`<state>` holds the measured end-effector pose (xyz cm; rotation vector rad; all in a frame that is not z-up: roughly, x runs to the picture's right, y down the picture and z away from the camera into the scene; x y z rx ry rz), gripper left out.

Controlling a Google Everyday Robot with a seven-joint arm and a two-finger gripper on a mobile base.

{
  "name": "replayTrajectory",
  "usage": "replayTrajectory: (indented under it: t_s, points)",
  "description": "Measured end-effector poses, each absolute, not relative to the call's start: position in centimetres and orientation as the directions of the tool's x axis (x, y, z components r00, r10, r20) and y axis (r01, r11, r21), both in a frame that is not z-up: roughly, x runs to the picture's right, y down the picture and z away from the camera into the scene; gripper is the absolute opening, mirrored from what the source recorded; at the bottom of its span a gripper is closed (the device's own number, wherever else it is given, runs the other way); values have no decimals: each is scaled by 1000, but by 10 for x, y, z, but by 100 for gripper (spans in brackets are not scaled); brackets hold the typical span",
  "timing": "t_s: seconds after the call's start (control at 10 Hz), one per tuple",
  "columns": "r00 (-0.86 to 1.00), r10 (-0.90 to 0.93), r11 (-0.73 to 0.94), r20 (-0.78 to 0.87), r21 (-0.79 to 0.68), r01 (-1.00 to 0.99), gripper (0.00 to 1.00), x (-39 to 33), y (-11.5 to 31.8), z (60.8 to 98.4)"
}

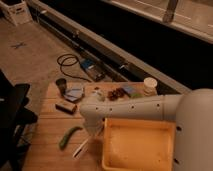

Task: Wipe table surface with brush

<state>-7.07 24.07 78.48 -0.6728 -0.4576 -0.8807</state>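
The table surface (50,127) is a light-brown planked wooden top in the lower left half of the camera view. The brush (82,147) is a thin pale stick held slanted over the planks, just left of the yellow tray. My white arm reaches in from the right across the table. Its wrist bends down near the table's middle, and the gripper (95,131) hangs beneath it, holding the brush's upper end. The wrist hides how the gripper meets the brush.
A yellow rectangular tray (137,147) fills the table's front right. A green curved item (69,136) lies left of the brush. A dark block (66,106), a dark cup (61,85), a blue item (75,92), red bits (116,93) and a white container (149,85) stand at the back.
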Motion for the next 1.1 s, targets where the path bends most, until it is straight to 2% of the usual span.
replayTrajectory:
  t_s: [0.4,0.7,1.1]
  points:
    - [467,-587,415,662,-250,875,0,-125,233,793]
    - [445,-565,406,695,-235,883,0,-142,259,766]
    - [533,-499,446,683,-325,834,0,-111,291,734]
